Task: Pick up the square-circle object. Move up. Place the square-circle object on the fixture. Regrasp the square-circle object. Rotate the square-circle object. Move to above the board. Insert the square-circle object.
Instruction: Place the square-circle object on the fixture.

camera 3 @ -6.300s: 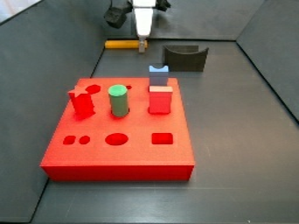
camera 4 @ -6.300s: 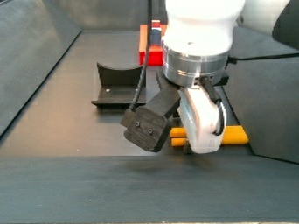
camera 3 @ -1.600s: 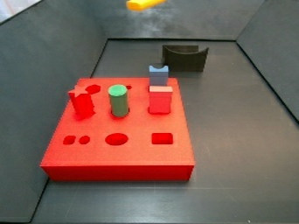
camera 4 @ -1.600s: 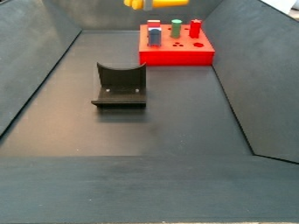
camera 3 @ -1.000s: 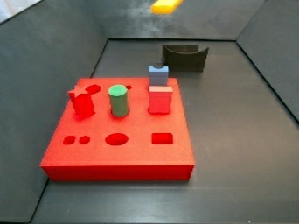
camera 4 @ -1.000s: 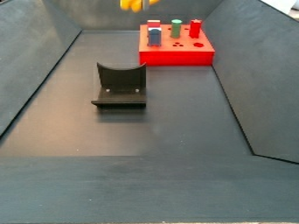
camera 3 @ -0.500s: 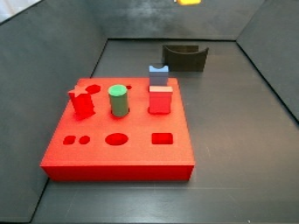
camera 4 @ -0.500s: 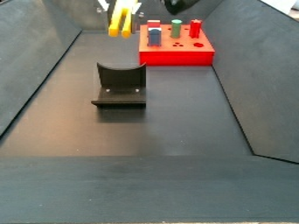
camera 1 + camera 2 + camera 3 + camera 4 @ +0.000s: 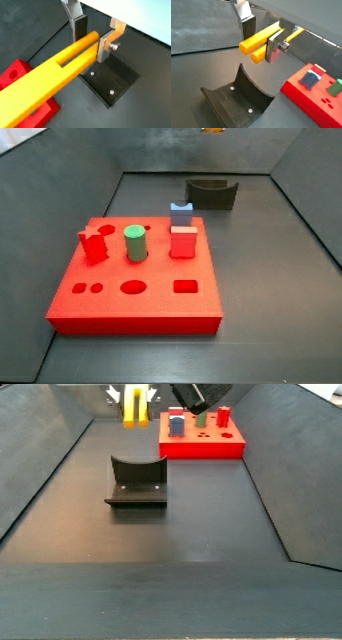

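Gripper [image 9: 260, 36] clamped on square-circle object [image 9: 50, 75]; wrist view shows fixture [image 9: 234, 97] below, side view barely.

We see the dark worktop [image 9: 267, 278] carrying the board [image 9: 134, 288] centrally and the fixture [image 9: 211, 194] near its far edge; the gripper [image 9: 135, 396] hangs above.

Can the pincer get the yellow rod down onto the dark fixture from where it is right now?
Probably yes. The pincer is shut on the yellow rod, and the fixture sits below it with nothing in its notch and no object between them.
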